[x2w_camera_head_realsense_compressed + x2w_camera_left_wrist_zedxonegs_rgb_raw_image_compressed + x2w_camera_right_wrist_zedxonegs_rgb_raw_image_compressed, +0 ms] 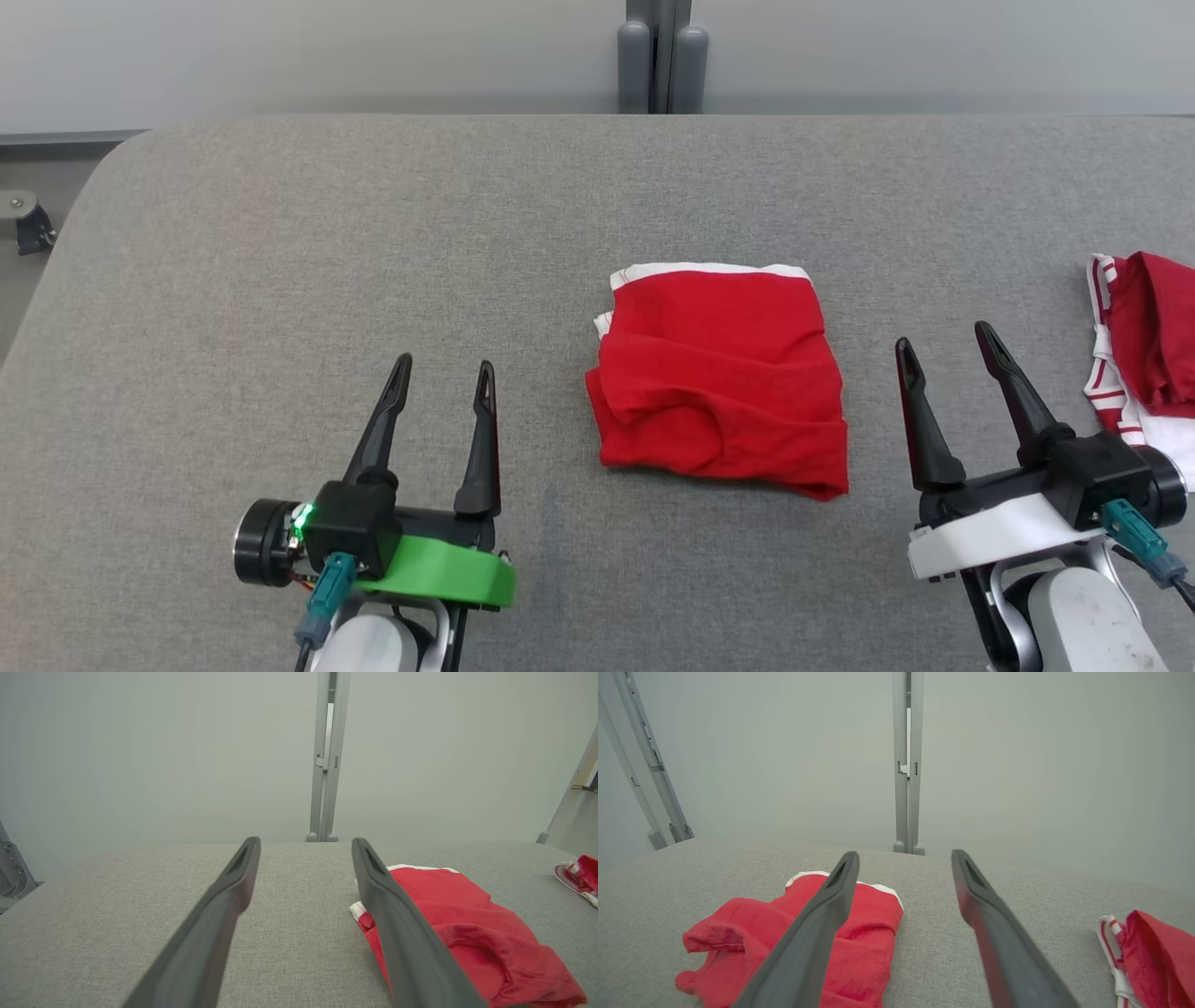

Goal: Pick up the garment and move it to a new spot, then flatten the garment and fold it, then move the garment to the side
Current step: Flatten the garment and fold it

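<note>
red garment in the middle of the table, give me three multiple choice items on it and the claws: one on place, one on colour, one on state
1. Where does the red garment lie on the table?
A. left of both claws
B. between the left claw and the right claw
C. hanging over the far edge

2. What colour is the trim along the garment's far edge?
A. blue
B. black
C. white

3. How do the claws stand?
A. both open, holding nothing
B. both shut on the garment
C. left shut, right open

Answers:
1 B: the head view shows it flat on the table with one claw to each side.
2 C: a white band runs along its far edge.
3 A: each claw stands spread, apart from the cloth, with nothing in it.
</note>
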Available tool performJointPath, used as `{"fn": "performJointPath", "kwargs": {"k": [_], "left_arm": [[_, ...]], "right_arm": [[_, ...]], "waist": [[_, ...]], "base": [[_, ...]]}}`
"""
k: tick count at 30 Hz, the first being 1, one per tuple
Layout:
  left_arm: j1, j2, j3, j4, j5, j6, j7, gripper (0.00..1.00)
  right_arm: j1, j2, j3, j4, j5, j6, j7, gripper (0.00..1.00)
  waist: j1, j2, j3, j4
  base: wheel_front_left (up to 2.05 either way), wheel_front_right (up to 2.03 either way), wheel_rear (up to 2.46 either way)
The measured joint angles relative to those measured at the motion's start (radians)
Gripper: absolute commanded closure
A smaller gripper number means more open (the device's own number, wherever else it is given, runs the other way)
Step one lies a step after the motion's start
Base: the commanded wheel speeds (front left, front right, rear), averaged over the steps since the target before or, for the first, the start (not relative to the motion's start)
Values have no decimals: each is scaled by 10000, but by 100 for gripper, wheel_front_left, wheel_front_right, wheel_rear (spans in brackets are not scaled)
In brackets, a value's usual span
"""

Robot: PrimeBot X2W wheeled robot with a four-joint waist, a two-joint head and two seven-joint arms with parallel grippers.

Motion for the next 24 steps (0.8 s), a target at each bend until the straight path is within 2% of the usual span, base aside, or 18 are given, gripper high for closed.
{"fn": "performJointPath", "kwargs": {"k": [2, 3, 4, 5, 10, 19, 24], "left_arm": [[-23, 0, -61, 25, -15, -23, 0, 0], [-31, 0, -92, 54, -29, -63, 0, 0], [-34, 0, -125, 79, -31, -86, 0, 0], [-36, 0, -169, 104, -58, -94, 0, 0], [-128, 0, -389, 161, -188, -111, -2, 0], [-437, 0, -930, 140, -435, -25, -2, 0], [-556, 2, -1099, 138, -523, 36, 0, 0]], "right_arm": [[-23, -15, 111, 82, 21, 0, -2, 0], [-46, -40, 178, 142, 59, 0, -4, 51], [-105, -86, 265, 201, 88, 0, -6, 96], [-184, -157, 391, 253, 98, 0, -10, 100], [-766, -506, 1137, 886, 318, 2, -10, 100], [-2603, -1912, 2871, 3127, 782, 6, -10, 100], [-3390, -2389, 3887, 4443, 1386, 6, -10, 100]], "waist": [[0, 0, 58, 53], [0, 0, 80, 88], [0, 0, 105, 135], [0, 0, 129, 186], [0, 0, 266, 482], [0, 0, 566, 1413], [0, 0, 720, 2028]], "base": [[0, 0, 0], [0, 0, 0], [0, 0, 0], [0, 0, 0], [0, 0, 0], [0, 0, 0], [0, 0, 0]]}}
